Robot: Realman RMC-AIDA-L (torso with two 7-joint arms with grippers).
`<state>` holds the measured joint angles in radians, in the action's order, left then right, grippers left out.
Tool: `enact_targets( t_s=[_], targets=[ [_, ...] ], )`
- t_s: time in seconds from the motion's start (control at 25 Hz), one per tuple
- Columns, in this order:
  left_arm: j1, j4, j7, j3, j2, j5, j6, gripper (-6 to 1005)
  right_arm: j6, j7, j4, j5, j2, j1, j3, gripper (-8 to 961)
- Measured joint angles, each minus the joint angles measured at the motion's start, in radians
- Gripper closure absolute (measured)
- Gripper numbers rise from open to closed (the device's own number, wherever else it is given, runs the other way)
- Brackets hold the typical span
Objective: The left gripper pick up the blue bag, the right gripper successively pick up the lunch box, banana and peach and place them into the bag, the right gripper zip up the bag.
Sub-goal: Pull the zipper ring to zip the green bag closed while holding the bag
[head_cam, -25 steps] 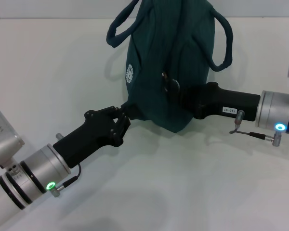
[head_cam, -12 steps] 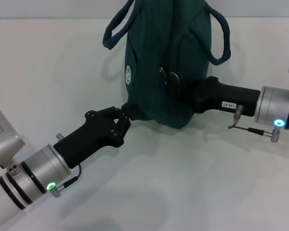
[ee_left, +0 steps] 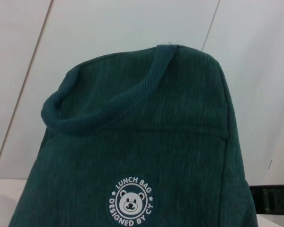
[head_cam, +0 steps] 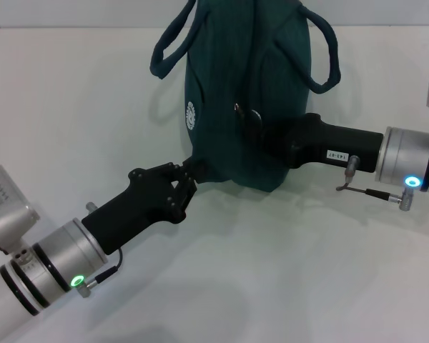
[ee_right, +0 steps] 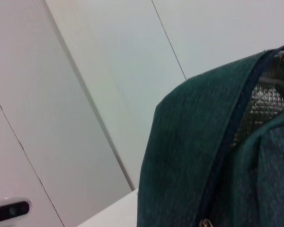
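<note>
Table (head_cam: pixel 272 271) of plain white carries the blue bag (head_cam: pixel 247 107) upright near its far edge, pale panelled walls behind. Left tool (head_cam: pixel 189 175) grips the bag's lower corner. Right tool (head_cam: pixel 261 136) presses against the bag by the zipper; I cannot tell its opening.

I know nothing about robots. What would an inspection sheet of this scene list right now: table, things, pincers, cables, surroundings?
Surface: white table, bare where it shows.
Job's things: blue bag stands on the table, handles drooping to both sides; a round bear logo reads LUNCH BAG; the zipper is partly open, showing silver lining. Lunch box, banana and peach: not seen.
Clutter: nothing seen.
Pincers: left pincer is shut on the bag's lower corner; right pincer is at the silver ring pull, its tips hidden against the fabric.
Cables: a thin black cable runs along the right wrist; another at the left wrist.
Surroundings: pale wall panels behind.
</note>
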<state>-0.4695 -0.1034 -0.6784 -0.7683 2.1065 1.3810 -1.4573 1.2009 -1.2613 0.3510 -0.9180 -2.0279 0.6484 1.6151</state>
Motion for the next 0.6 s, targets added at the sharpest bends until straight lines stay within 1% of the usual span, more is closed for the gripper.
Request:
enact_targets(
  t_s=[0.6],
  targets=[
    [0.02,-0.001,0.002,-0.002,0.0,0.001,-0.013,938,0.026,-0.004,0.026,0.019,0.0,-0.025,-0.001,817]
  ],
)
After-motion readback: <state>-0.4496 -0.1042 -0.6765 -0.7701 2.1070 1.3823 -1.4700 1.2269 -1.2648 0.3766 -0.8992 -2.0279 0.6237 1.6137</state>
